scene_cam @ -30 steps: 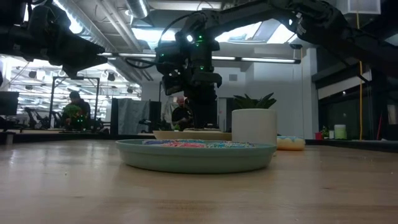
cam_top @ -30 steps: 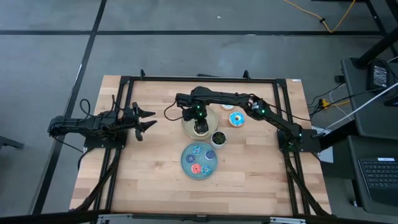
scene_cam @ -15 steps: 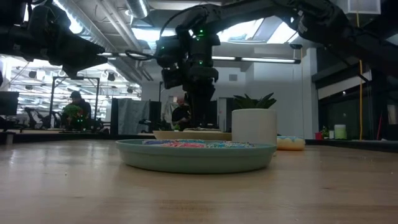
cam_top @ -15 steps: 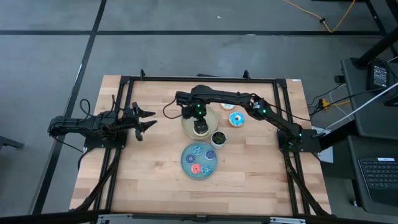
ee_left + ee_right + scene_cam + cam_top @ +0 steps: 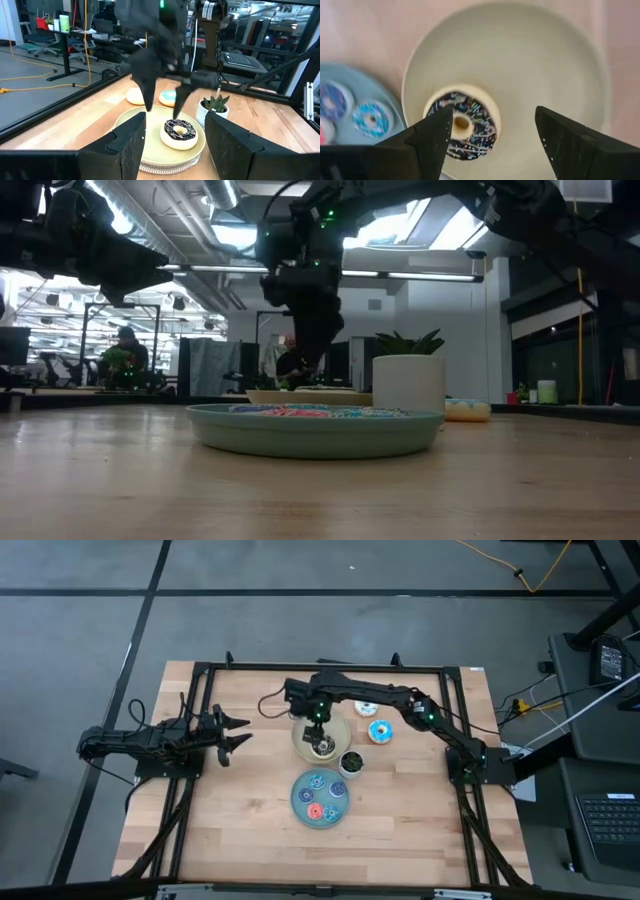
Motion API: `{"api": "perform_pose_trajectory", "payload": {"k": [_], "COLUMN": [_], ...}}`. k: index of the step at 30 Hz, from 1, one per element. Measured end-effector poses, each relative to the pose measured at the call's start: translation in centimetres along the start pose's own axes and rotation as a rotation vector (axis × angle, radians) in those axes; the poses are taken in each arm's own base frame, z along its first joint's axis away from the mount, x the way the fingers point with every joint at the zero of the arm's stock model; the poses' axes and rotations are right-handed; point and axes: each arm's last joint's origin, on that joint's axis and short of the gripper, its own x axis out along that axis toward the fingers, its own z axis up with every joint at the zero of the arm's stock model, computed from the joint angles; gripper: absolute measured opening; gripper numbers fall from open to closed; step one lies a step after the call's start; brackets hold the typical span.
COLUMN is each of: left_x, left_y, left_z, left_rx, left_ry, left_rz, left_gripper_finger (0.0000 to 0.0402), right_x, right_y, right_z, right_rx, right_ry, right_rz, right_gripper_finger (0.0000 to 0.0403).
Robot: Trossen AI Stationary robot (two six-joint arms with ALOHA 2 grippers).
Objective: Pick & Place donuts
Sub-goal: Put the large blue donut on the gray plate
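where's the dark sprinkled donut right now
The dark donut lies flat on the cream plate near the table's middle in the high view, directly below the open right gripper, with the small potted plant beside the plate.

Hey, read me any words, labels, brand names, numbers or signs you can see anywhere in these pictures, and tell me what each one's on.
None can be read.
The dark donut, the cream plate and the blue plate bear no writing, only sprinkles or pattern.
The bottles on the desk in the room behind: any labels are too small to read.
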Motion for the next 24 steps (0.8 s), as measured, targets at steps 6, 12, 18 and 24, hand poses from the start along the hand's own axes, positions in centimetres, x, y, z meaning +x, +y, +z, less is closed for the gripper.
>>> {"api": "perform_pose_trajectory", "payload": {"k": [6,12,18,24], "left_x": [0.0,0.0,0.0,0.0], "left_y": [0.0,0.0,0.0,0.0], "left_z": [0.0,0.0,0.0,0.0], "left_rx": [0.0,0.0,0.0,0.0], "left_ry": [0.0,0.0,0.0,0.0], "left_rz": [0.001,0.0,0.001,0.0], "left_gripper_finger": [0.0196,0.0196,0.0196,0.0196], "right_x": [-2.4,-5.3,-8.1,-10.1], "right_y": [-0.5,-0.9,-1.1,-1.2], "right_z": [0.2,-0.1,-0.8,-1.4], "right_rx": [0.187,0.377,0.616,0.733], "right_ry": [-0.109,-0.184,-0.245,-0.287], "right_rz": [-0.034,-0.022,0.013,0.04], "right_gripper_finger": [0.0284,0.0284,0.0284,0.0284]}}
